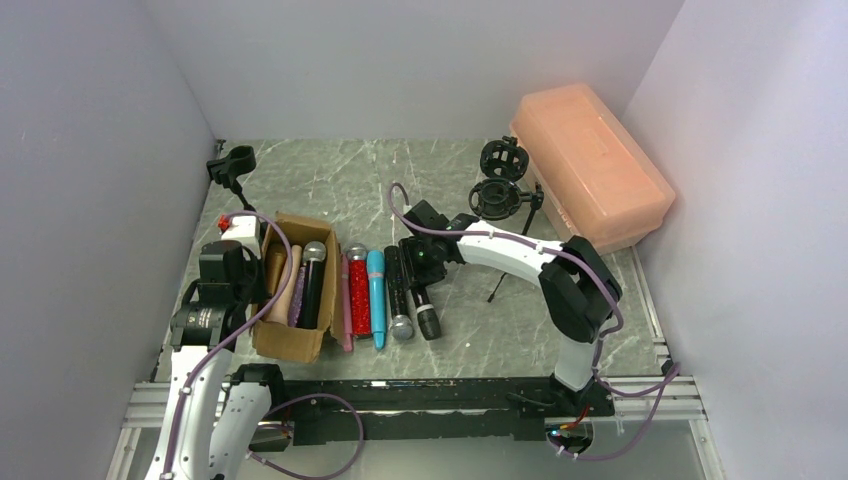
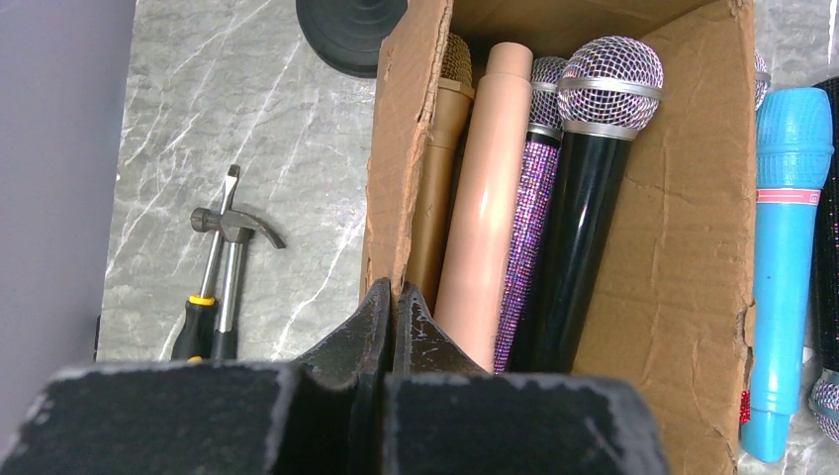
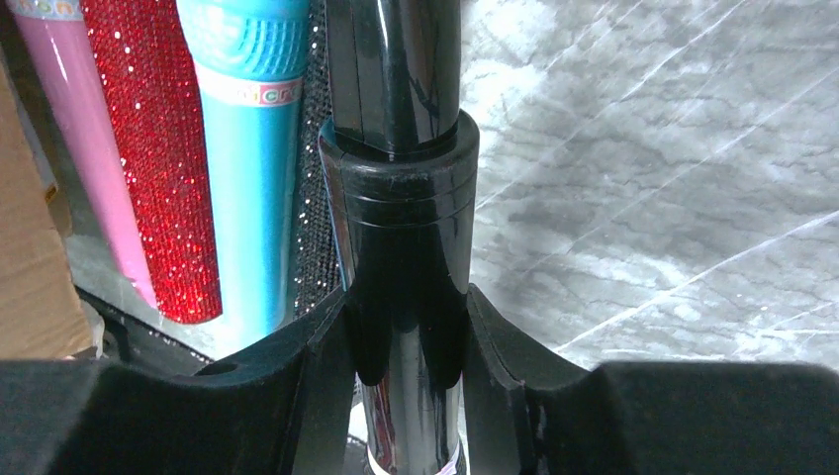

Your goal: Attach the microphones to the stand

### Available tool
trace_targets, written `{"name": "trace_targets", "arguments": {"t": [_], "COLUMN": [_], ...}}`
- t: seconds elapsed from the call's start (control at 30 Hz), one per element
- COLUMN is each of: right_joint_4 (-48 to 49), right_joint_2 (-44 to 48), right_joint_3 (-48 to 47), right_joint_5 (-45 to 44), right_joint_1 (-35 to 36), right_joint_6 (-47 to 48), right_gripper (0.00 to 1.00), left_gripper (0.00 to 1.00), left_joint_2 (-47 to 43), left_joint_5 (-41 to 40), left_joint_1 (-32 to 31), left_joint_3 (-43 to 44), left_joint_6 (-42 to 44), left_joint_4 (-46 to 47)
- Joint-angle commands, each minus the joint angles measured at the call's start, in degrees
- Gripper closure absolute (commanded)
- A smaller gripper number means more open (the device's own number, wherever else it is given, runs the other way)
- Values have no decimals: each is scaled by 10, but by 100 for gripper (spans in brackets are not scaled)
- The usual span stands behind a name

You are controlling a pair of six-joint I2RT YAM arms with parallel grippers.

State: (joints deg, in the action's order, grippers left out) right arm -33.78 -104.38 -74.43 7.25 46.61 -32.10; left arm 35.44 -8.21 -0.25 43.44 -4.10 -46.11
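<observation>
Grey marbled tabletop (image 1: 340,185): right gripper (image 3: 406,327) clamped glossy black stick microphone (image 3: 396,89) by handle; left gripper (image 2: 396,302) closed on torn brown cardboard box (image 2: 683,297) edge.

The blue microphone (image 3: 252,168) has a pale band printed with letters that read roughly "micro", cut off at its curved edge. The pink microphone (image 3: 79,148) has a band of coloured lettering, too cropped to read.
</observation>
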Motion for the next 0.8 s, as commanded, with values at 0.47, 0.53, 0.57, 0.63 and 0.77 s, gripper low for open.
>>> {"name": "trace_targets", "arguments": {"t": [0.47,0.53,0.57,0.63,0.77], "right_joint_4": [78,74,72,74,69], "right_joint_2": [-51,-55,-57,-56,-49], "right_joint_3": [0,-8,-11,-12,-16], "right_joint_5": [-45,-44,-43,-40,-39], "right_joint_1": [-13,-13,-12,-13,-12], "right_joint_6": [-38,-41,-43,-46,-50], "right_gripper": [67,64,60,56,48], "left_gripper": [100,100,100,100,100], "left_joint_2": [-16,-15,-15,-15,-17], "left_joint_5": [9,10,11,11,13], "left_joint_1": [1,1,1,1,1], "left_joint_3": [23,25,25,26,27], "left_joint_6": [-4,-5,-6,-7,-9], "left_joint_4": [62,61,61,60,60]}}
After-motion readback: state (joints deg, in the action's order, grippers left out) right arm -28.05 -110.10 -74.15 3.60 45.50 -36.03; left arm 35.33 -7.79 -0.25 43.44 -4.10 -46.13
